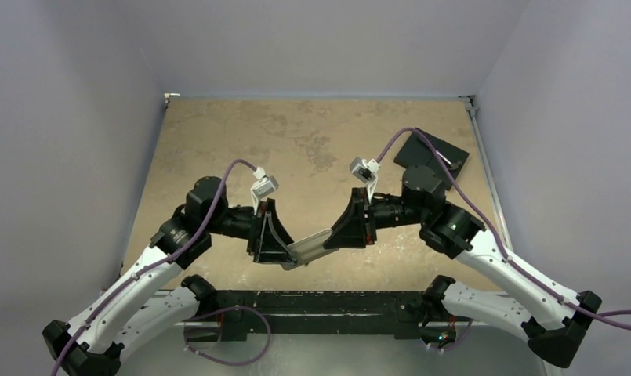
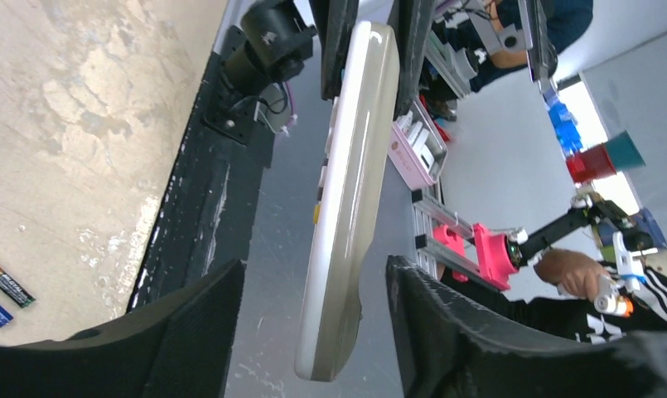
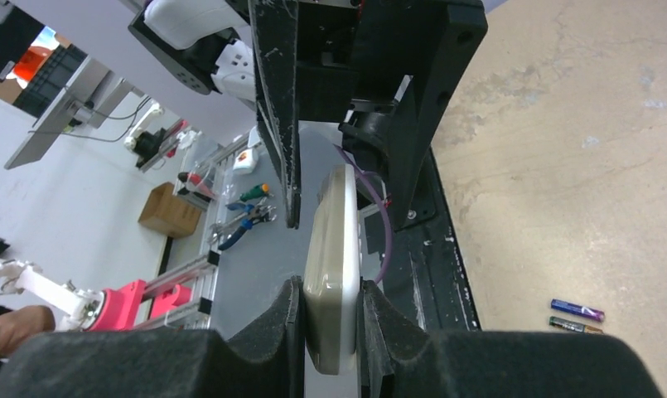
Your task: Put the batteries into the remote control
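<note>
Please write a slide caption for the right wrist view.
Right tool clamps the remote control edgewise; batteries lie on the table.

The slim white remote control (image 1: 308,249) is held tilted above the bench (image 1: 296,141). The two dark batteries (image 3: 577,310) are laid side by side on it, close together.

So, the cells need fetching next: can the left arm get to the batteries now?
Likely yes: the left gripper is open around the remote control, which the right gripper clamps, and the batteries lie bare on the table.

tan table (image 1: 312,133), batteries (image 3: 577,310), black square plate (image 1: 431,155)
</note>
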Robot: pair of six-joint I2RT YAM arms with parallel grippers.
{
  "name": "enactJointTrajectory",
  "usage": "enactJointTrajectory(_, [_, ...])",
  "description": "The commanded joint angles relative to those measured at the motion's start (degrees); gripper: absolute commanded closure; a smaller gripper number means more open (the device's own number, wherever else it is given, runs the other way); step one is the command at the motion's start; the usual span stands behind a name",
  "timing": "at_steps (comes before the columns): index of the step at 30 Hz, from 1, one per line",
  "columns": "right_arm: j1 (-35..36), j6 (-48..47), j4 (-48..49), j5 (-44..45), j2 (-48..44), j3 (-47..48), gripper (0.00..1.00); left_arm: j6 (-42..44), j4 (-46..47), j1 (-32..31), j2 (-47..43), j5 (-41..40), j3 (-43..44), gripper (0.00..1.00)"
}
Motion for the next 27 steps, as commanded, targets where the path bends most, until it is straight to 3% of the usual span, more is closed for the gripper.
enactJointTrajectory(1, [0.07,0.56,1.97,3.49,-3.81,-0.79,1.0,-4.27,5.15,0.09,-1.43,-4.97,-0.08,0.32])
enactJointTrajectory(6, [0.06,3.42,2.84,8.8,-7.36,-2.66,1.0,-9.12,10.18,0.07,-3.66,-8.56,-2.54,0.16])
enactJointTrajectory(14, [0.06,8.43,6.34,16.25,-12.02,-5.2,1.0,-18.09,19.06,0.06,-9.11,-15.12,-6.96,0.15])
enactJointTrajectory(27, [0.06,17.63,19.8,19.21,-13.84,-11.45,1.0,-30.5,32.01,0.09,-14.11,-20.85,-14.42,0.19])
